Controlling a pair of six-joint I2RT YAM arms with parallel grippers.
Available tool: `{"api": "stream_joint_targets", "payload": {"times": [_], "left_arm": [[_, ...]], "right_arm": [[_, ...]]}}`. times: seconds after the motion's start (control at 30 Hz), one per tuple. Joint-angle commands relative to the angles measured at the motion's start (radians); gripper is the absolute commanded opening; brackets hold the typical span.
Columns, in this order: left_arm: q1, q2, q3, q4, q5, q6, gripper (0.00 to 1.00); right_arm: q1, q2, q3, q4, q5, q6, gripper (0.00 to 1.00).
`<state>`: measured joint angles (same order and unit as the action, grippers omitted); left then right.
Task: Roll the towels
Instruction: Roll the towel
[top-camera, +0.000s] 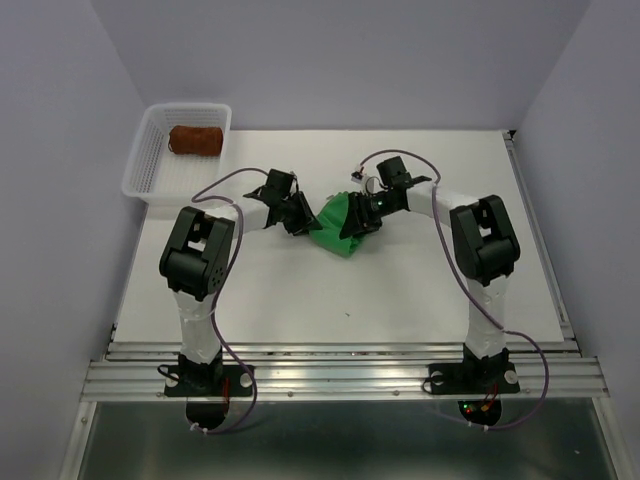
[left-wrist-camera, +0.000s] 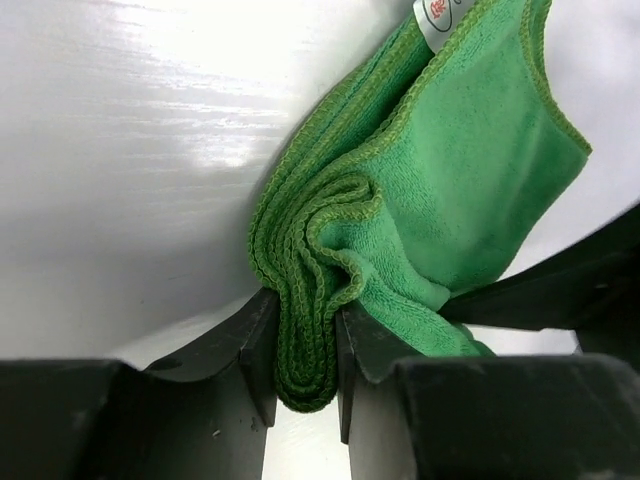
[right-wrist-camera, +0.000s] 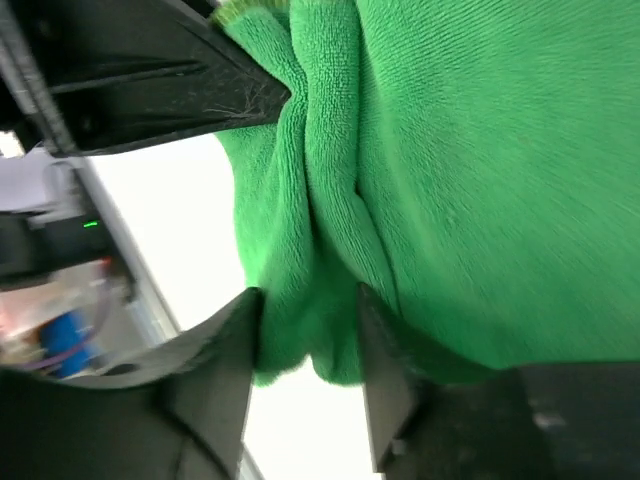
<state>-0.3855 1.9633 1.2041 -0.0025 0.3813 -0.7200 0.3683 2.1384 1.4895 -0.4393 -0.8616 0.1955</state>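
- Top cam: high behind the arms (top-camera: 200, 255), looking down over the whole worktop (top-camera: 400, 290).
- Wrist cams: right up close; all three share the green towel (top-camera: 332, 232).

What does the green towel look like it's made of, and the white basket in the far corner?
The green towel: looks like soft microfiber or terry cloth, matte, fuzzy nap, stitched hem. The basket: apparently white moulded plastic, with a grid of openings in its walls.
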Motion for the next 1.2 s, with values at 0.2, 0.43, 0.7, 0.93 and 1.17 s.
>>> {"api": "stream_joint_targets", "payload": {"times": [0.2, 0.43, 0.7, 0.93, 1.17], "left_arm": [[-0.009, -0.092, 0.074, -0.359, -0.176, 0.059, 0.00], [-0.009, -0.112, 0.123, -0.519, -0.176, 0.053, 0.00], [-0.012, -0.124, 0.173, -0.608, -0.166, 0.047, 0.00], [-0.012, -0.107, 0.212, -0.665, -0.156, 0.036, 0.00], [-0.012, -0.098, 0.219, -0.685, -0.156, 0.022, 0.00]], "right_arm": [[0.112, -0.337, -0.142, 0.053, 0.355, -0.297, 0.65], [0.335, -0.515, -0.327, 0.257, 0.607, -0.490, 0.69], [0.494, -0.511, -0.364, 0.376, 0.736, -0.605, 0.70], [0.575, -0.454, -0.354, 0.364, 0.825, -0.645, 0.70], [0.595, -0.393, -0.374, 0.393, 0.946, -0.646, 0.70]]}}
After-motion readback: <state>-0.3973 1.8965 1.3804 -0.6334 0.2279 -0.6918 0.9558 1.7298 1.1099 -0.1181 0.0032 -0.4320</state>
